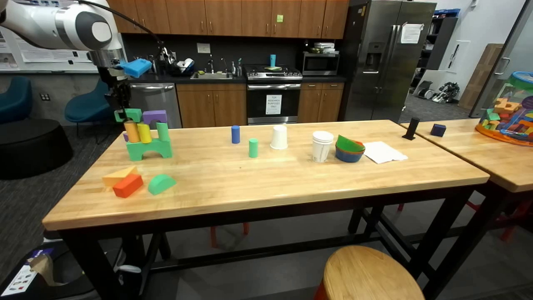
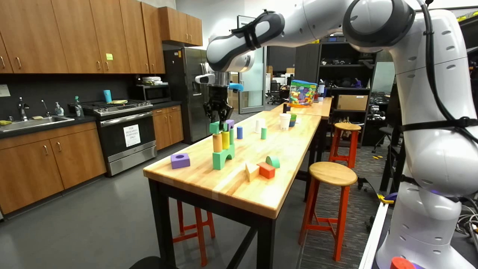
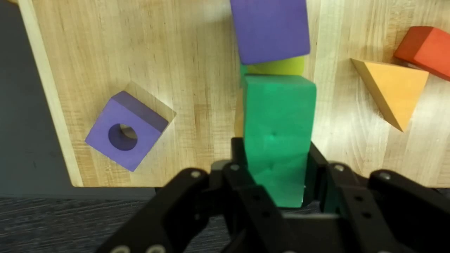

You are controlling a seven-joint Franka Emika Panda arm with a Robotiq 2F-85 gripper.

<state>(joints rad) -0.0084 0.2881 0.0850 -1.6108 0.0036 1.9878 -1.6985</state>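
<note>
My gripper (image 3: 276,144) is shut on a green block (image 3: 281,112), with one finger on each side of it. In both exterior views the green block (image 1: 134,114) (image 2: 214,127) is at the top of a block stack, above an orange cylinder (image 1: 132,132). I cannot tell whether its weight rests on the cylinder. Beside it, a purple arch (image 1: 155,116) (image 3: 272,31) sits on a yellow cylinder (image 1: 145,133) and a green cylinder (image 1: 163,131). A green arch (image 1: 150,148) (image 2: 223,156) stands under the cylinders. A purple block with a hole (image 3: 123,137) lies beside the stack.
An orange wedge (image 1: 118,177), a red block (image 1: 128,186) and a green half-round (image 1: 161,184) lie near the stack. Farther along stand a blue cylinder (image 1: 235,134), another green cylinder (image 1: 253,148), a white cup (image 1: 279,137), stacked cups (image 1: 322,146) and bowls (image 1: 349,156).
</note>
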